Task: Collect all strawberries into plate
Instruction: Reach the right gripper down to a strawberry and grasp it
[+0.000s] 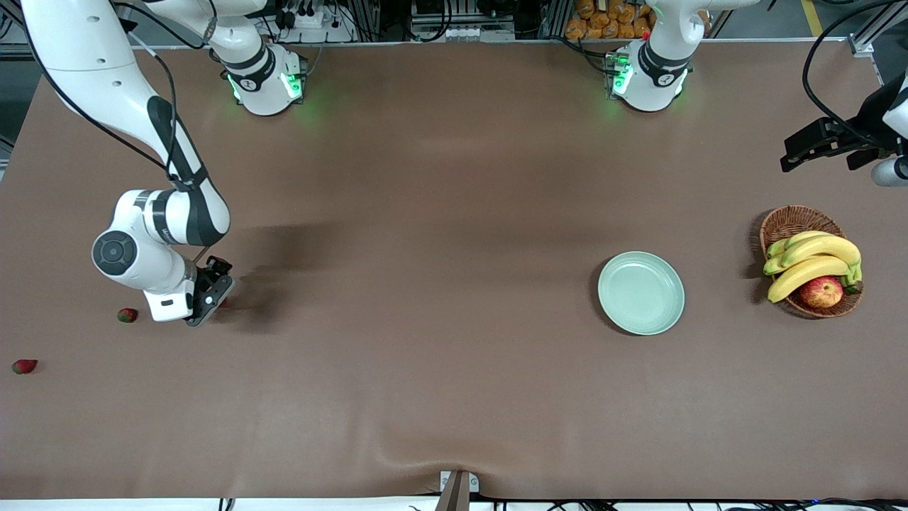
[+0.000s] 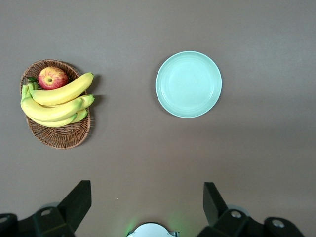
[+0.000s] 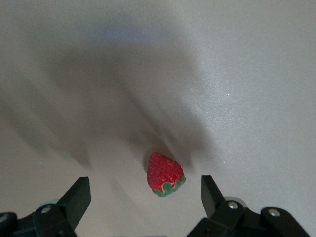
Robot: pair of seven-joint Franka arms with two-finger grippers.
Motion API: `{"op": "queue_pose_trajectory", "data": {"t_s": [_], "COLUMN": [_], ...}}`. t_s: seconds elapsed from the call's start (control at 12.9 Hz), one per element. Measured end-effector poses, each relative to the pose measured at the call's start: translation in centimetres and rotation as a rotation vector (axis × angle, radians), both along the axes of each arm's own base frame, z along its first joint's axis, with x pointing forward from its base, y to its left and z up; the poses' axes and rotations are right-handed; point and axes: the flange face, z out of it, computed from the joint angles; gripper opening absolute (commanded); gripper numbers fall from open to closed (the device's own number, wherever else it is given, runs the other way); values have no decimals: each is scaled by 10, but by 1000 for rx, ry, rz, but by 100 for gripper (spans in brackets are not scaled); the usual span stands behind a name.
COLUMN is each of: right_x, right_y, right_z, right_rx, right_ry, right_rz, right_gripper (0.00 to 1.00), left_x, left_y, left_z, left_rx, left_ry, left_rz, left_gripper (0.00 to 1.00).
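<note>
Two strawberries (image 1: 127,315) (image 1: 24,366) lie at the right arm's end of the table (image 1: 425,355), a third (image 3: 165,175) beside them. The plate (image 1: 640,292) sits toward the left arm's end, beside the basket (image 1: 787,223) holding bananas (image 1: 816,259) and an apple (image 1: 821,292).

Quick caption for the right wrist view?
Open right gripper poised over a strawberry lying on the brown table.

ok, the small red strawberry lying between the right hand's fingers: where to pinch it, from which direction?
Probably straight down from above, closing the open right hand across the red body of the small red strawberry, at its widest part just short of the green cap. It lies on its side on the brown table, cap toward the wrist camera, already roughly centred between the fingers.
</note>
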Motion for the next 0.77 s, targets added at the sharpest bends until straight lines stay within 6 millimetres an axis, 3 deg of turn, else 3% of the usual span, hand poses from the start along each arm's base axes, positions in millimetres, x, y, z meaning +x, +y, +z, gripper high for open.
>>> {"op": "queue_pose_trajectory", "data": {"t_s": [0.39,0.46,0.62,0.7,0.77], "right_x": [7,8,9,9,9], "right_y": [-1,-2,-3,-4,-5], "right_z": [-11,-14,-15,-15,-15], "right_rx": [-5,-6,-7,-8,-8], "right_ry": [-11,-10,-11,-11,-11], "right_rz": [9,10,9,7,6], "right_gripper": [100,82,22,0,0], "left_x": [4,4,4,4,4], "left_y": [-2,-2,-2,-2,-2], "left_z": [-7,-8,-7,-7,-7], "left_rx": [0,0,0,0,0], "left_ry": [13,14,14,14,13], "left_rz": [-3,-3,-4,-4,-4], "left_gripper": [100,100,100,100,100]}}
